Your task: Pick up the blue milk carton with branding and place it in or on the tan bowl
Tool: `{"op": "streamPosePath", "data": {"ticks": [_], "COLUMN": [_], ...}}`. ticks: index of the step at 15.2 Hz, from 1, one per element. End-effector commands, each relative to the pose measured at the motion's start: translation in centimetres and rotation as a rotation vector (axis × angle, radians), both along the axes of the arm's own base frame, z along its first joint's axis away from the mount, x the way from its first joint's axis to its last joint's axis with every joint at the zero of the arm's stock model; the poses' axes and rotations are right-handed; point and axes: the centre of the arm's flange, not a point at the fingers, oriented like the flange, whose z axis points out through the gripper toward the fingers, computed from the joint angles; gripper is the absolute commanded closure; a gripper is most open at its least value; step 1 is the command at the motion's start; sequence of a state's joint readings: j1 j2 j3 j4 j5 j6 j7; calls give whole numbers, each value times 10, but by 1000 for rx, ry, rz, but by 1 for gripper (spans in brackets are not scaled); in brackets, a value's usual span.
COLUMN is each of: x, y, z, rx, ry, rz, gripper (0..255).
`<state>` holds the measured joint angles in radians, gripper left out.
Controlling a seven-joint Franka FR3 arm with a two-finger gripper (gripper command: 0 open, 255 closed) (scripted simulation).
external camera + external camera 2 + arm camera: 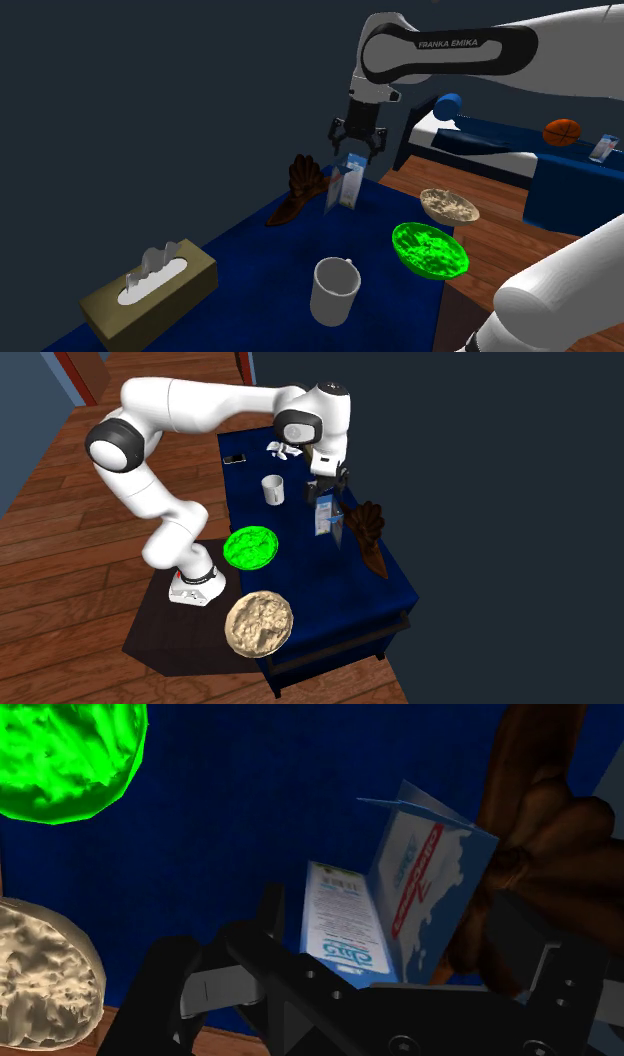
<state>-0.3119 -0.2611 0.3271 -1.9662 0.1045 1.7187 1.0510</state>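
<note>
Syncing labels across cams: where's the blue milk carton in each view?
Shoulder view: milk carton mid-picture, under the tool.
Second exterior view: milk carton right of centre, beside the brown ornament.
Wrist view: milk carton beside that ornament.
Shared landmark: green bowl.

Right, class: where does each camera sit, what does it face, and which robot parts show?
Shoulder view: beside the stand, looking across the blue table; arm and fingers show above the milk carton.
Second exterior view: high up, looking down the table; whole arm shows.
Wrist view: on the wrist, facing the carton; fingers show.
All share the tan bowl.
</note>
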Motion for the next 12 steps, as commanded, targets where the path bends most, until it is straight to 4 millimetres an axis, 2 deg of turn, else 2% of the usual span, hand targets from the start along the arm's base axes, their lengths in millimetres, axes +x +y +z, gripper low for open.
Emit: {"op": "streamPosePath", "data": {"ticks": [1, 7, 12], "x": [7, 6, 6], "y": [0, 0, 0], "z": [-10, -40, -40], "rx": [-1, -1, -1], "ry": [3, 3, 3], "rz": [-35, -35, -35], "gripper": [0, 0, 0]}}
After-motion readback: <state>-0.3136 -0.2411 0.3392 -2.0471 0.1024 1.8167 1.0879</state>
